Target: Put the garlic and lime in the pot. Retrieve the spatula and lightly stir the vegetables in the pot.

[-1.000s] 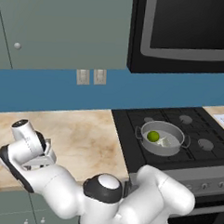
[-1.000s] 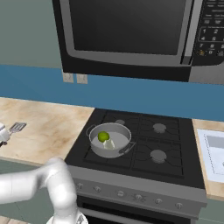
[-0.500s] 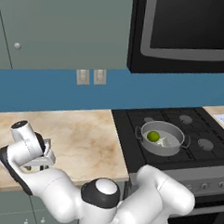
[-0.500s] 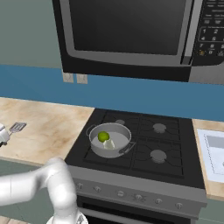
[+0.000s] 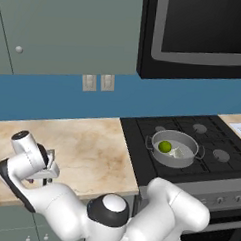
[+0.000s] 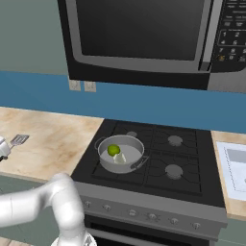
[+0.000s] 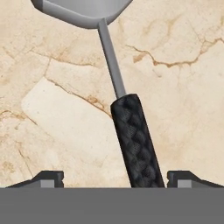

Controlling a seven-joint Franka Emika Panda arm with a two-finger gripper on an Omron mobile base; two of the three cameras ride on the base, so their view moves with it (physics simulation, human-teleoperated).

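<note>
The lime (image 6: 113, 150) and garlic (image 6: 120, 157) already lay in the pot (image 6: 104, 162) on the stove, stirring remained, and the gripper (image 7: 114, 177) (jaws wide but narrower than a second before) straddled the spatula (image 7: 131, 135) handle, ungrasped on the counter, head at 12 o'clock.

Lime (image 6: 113, 150) and garlic (image 6: 120, 157) in pot (image 6: 105, 162) — spatula (image 6: 19, 140) on counter (image 6: 53, 139).

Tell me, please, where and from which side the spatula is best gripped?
Probably the textured black handle of the spatula, taken from straight above: it lies flat on the counter, thin enough to fit between the open gripper fingers, which already straddle it. The metal head is broad and flat.
</note>
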